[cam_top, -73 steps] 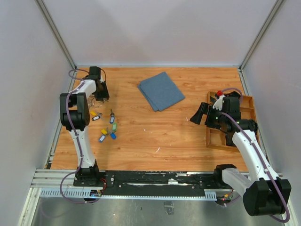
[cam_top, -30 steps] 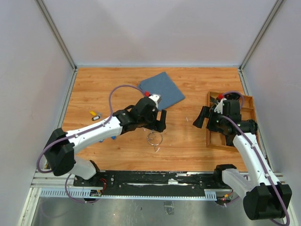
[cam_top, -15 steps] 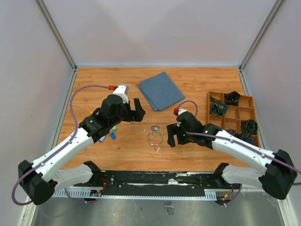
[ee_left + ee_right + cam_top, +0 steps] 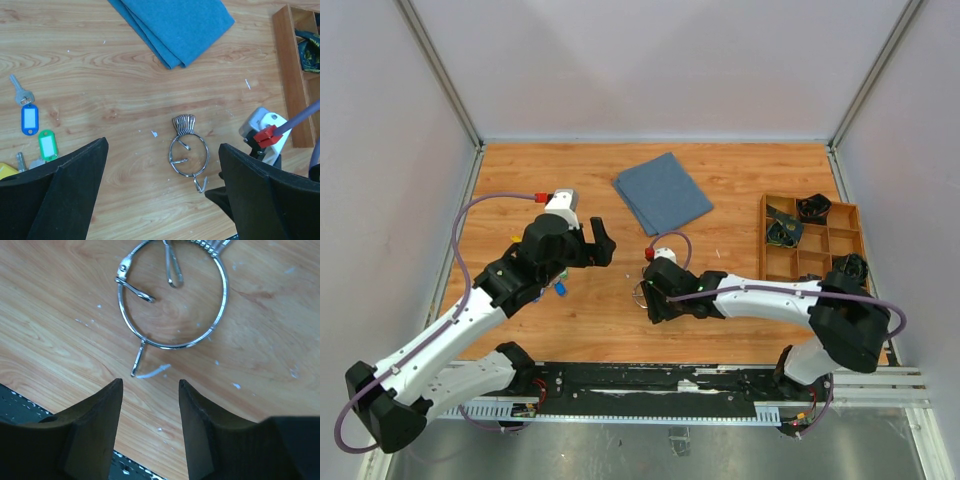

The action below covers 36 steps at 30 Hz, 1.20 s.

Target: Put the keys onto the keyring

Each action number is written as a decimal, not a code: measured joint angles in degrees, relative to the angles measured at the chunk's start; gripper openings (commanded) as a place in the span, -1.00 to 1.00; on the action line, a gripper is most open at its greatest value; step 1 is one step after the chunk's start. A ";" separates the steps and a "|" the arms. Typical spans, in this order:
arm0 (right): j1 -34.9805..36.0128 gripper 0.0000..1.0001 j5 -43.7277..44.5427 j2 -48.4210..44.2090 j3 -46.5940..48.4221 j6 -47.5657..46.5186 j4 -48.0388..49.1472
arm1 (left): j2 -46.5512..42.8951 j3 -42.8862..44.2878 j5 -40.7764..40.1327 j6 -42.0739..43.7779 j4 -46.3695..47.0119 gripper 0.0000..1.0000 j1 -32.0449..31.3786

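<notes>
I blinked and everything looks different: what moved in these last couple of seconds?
The left gripper brought the keyring to mid-table, let go and pulled back left, open. The right gripper swung over from the tray and hovers by the ring, holding nothing. Cloth and tray unmoved.

Upper centre of the frame: silver wire keyring (image 4: 223, 295), flat on a wood-grain tabletop (image 4: 280, 340). At its upper left, a small clasp (image 4: 125, 267) with a hooked end turned inward. Inside, hanging from the top, a narrow wire loop (image 4: 172, 270). At the top edge, right of centre, a ribbed silvery bit (image 4: 214, 245), possibly chain or coil, mostly cut off. Below the ring, a short straight wire stub (image 4: 138, 359) pointing down-left, beside a white fleck (image 4: 152, 373). Along the bottom, right gripper (image 4: 150, 385): two dark fingers (image 4: 92, 430) parted, only bare wood between, tips just below the ring.
</notes>
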 measured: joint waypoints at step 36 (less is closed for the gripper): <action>2.71 -0.99 5.05 -2.45 4.63 -9.14 -4.87 | -1.68 -0.37 0.90 0.52 -0.66 0.93 0.00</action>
